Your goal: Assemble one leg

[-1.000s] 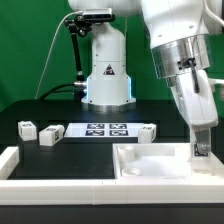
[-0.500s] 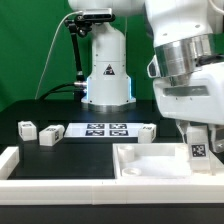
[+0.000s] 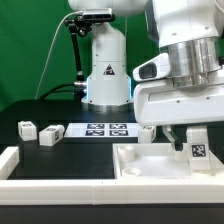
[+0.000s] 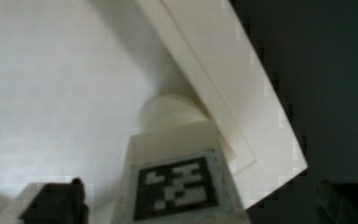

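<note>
My gripper [image 3: 197, 150] has released one leg [image 3: 198, 147] upright on the tabletop's [image 3: 150, 160] right corner. I judge insertion underway; next I must seat it in the socket.

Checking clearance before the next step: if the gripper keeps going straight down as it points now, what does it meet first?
Probably the top of the leg: the gripper is open around the leg standing upright on the tabletop's corner, though the gap is unclear.
</note>
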You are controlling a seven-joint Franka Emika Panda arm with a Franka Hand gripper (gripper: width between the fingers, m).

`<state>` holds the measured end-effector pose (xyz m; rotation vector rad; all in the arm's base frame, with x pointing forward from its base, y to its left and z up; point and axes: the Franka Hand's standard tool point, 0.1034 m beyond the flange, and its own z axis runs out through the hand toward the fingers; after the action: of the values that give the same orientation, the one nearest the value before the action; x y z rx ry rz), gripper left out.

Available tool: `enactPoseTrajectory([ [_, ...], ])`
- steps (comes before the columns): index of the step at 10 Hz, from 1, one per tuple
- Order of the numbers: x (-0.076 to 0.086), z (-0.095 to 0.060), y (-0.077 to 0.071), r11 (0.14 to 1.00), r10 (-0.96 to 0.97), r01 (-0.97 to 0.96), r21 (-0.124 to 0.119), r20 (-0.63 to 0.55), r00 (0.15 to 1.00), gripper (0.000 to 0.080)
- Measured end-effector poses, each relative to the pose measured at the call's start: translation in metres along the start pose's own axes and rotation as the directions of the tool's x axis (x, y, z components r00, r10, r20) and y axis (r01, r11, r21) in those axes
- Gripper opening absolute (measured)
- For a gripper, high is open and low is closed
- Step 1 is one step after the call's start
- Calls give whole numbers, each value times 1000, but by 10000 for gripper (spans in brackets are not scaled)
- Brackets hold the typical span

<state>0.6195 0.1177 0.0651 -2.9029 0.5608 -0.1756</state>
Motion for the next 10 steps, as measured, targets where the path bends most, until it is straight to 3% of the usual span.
enactPoseTrajectory([
  [1, 1, 0, 1, 990, -138, 138, -5, -1, 990, 649],
  [4, 1, 0, 1, 987, -158, 158, -3, -1, 987, 619],
  [6, 1, 0, 1, 991, -135, 135, -3, -1, 991, 277],
  [8, 2, 0, 5, 996, -93, 93, -7, -1, 996, 277],
  [9, 1, 1, 5, 1000, 16, -16, -4, -2, 1000, 277],
  [10, 0, 1, 5, 968, 249, -249, 1, -11, 968, 277],
])
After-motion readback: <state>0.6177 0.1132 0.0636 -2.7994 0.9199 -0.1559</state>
